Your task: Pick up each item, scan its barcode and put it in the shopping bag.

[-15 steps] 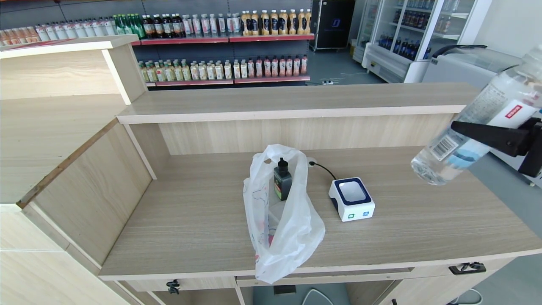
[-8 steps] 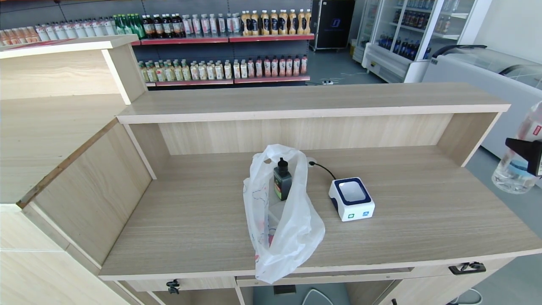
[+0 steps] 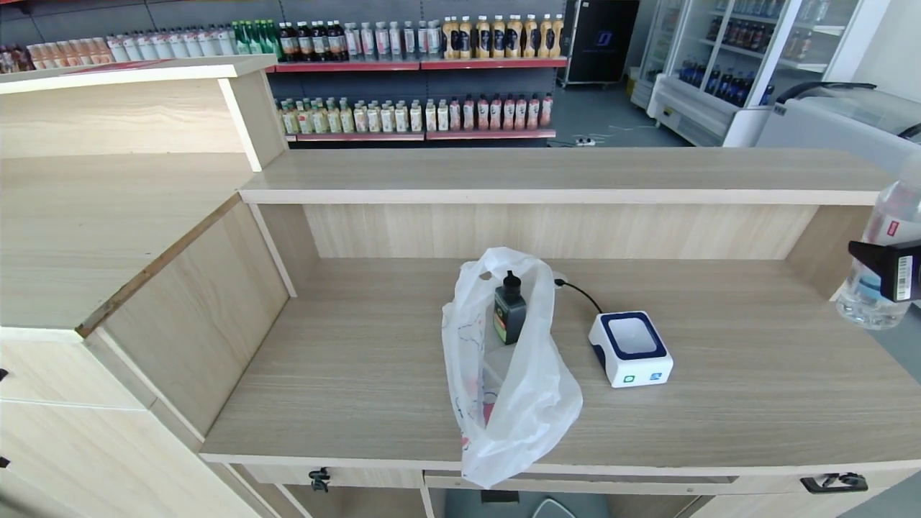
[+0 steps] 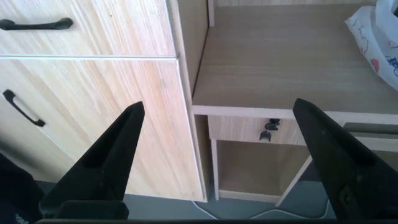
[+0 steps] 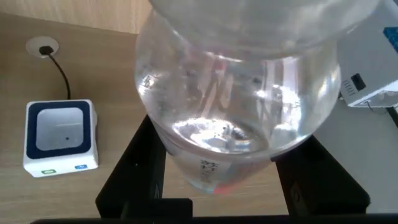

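Note:
A clear water bottle hangs beyond the counter's right end, base down, with my right gripper shut on its labelled middle. In the right wrist view the bottle's labelled middle sits between the black fingers. The white shopping bag stands open mid-counter with a dark bottle inside. The white and blue scanner lies to the right of the bag, and the right wrist view has the scanner too. My left gripper is open and empty, low off the counter's left front corner.
The counter has a raised back ledge and a tall side wall on the left. A black cable runs from the scanner to the back. Drawer fronts with handles and a key face the left gripper.
The right gripper has carried the water bottle from over the counter's right end out past its edge and turned it more upright. The head camera has shifted, so everything sits further right.

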Robot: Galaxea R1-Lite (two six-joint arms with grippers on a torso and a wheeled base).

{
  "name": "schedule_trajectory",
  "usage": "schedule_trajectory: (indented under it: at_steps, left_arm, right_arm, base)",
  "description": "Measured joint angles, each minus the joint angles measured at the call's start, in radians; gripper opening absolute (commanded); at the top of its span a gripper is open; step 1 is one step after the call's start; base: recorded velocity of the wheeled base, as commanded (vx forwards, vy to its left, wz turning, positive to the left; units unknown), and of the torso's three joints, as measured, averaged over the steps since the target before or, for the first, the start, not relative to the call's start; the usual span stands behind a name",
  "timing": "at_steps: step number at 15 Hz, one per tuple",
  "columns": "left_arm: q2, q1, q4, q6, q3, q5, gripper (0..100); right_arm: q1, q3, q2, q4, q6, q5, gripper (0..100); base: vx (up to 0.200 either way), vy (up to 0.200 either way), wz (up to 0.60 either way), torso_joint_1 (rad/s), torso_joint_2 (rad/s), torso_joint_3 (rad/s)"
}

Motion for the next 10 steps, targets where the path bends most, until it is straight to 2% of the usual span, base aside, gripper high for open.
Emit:
schedule_trajectory:
  at_steps: [7,10]
  left_arm:
    - [0.0,0.0,0.0,0.0,0.0,0.0,100]
    - [0.0,0.0,0.0,0.0,0.0,0.0,100]
  right_arm:
    - [0.001,0.026,0.099,-0.082,-0.16,-0.001,0]
    - [0.013,0.03,0.184,-0.213,-0.267,0.008,0]
  base:
    - [0.0,0.0,0.0,0.0,0.0,0.0]
    - [0.0,0.0,0.0,0.0,0.0,0.0]
